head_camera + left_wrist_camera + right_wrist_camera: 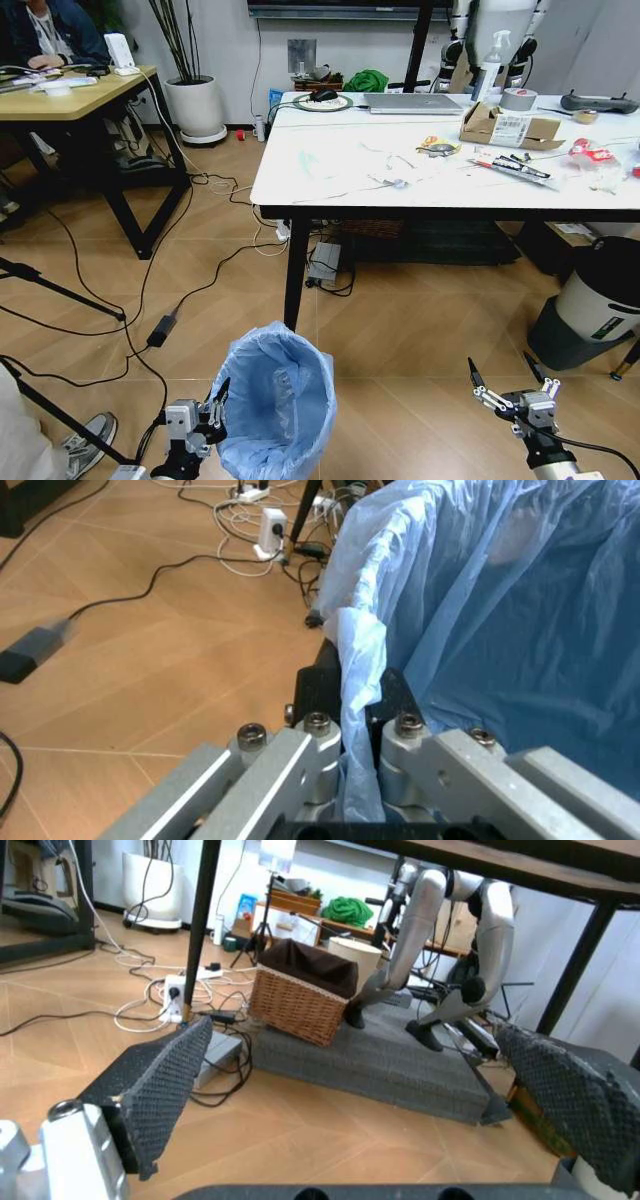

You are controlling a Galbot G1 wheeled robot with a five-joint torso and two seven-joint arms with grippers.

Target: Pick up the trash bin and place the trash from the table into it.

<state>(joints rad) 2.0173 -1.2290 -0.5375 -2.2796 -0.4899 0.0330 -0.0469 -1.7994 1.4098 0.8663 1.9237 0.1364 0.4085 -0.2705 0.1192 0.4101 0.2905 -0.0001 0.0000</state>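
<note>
L hand point(214, 408) low, clamped on trash bin point(275, 400) rim; R hand point(508, 385) spread apart.

Bin point(275, 400) on floor before table point(300, 185), left gripper point(216, 405) at its left rim. Trash point(510, 165) on tabletop. Right gripper point(510, 383) right of bin, well apart.

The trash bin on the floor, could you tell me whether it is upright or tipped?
Upright: the trash bin stands on the floor with its blue-lined mouth facing up, the left gripper shut on its rim.
</note>
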